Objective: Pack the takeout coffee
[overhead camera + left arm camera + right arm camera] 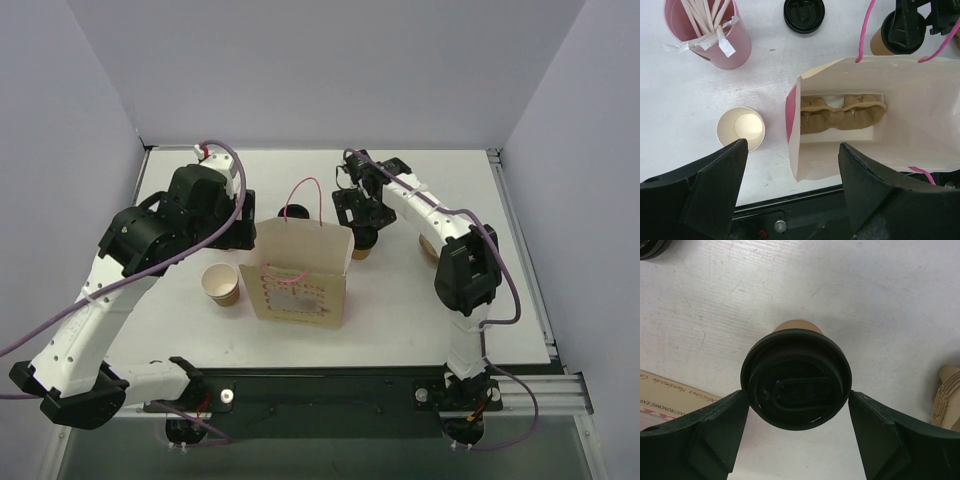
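The takeout coffee point(796, 385), a brown paper cup with a black lid, stands on the white table right of the paper bag point(300, 270). My right gripper point(797, 396) hangs straight over it, open. Its two fingers straddle the lid, close against its sides. In the top view this cup point(365, 242) shows just under that gripper point(360, 212). My left gripper point(792, 172) is open with nothing between its fingers, high above the bag's left edge point(795, 130). The bag stands open, and a brown pulp cup carrier point(842, 112) lies at its bottom.
A lidless paper cup point(740, 129) stands left of the bag. A pink cup of white straws point(715, 35) and a spare black lid point(804, 15) sit behind it. A brown pulp piece point(950, 395) lies right of the coffee. Pink handles point(303, 195) rise from the bag.
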Controlling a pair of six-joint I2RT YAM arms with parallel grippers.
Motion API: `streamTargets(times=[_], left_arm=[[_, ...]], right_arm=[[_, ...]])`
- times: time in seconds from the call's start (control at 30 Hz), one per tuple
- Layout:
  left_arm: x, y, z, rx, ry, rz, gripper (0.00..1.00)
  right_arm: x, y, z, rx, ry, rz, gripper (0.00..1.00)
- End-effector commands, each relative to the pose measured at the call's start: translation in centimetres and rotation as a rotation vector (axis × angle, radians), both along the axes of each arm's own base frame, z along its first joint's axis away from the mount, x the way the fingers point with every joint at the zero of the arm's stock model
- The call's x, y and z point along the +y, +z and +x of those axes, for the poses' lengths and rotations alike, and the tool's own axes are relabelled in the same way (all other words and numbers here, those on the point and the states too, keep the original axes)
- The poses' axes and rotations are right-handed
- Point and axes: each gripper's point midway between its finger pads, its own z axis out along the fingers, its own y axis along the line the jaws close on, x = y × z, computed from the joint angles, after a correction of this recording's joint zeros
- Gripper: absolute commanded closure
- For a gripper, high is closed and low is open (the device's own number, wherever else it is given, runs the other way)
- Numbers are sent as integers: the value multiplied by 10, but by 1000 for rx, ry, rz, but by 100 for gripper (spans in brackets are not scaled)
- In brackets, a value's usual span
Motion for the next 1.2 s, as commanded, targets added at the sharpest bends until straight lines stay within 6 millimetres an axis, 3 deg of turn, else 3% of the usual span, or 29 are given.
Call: streamTargets(times=[0.0,0.17,0.47,0.63,1.0,1.17], left_arm=[[8,22,-1,-66,26,-30,17],[9,22,-2,-65,31,-31,17],[12,22,-3,-73,38,-29,17],[11,20,-2,-65,38,-32,17],[9,14,-2,-53,46,-38,18],[2,14,-2,-46,29,-69,18]], right_arm=[[-3,8,6,-24,4,-38,18],[-2,0,3,-2,-2,-36,21],[-22,-19,-10,56,-57,-74,37],[-28,-27,-17,80,-61,-93,39],[-54,-3,-27,43,-111,-139,43],[-59,-13,-37,74,-127,-155,43]])
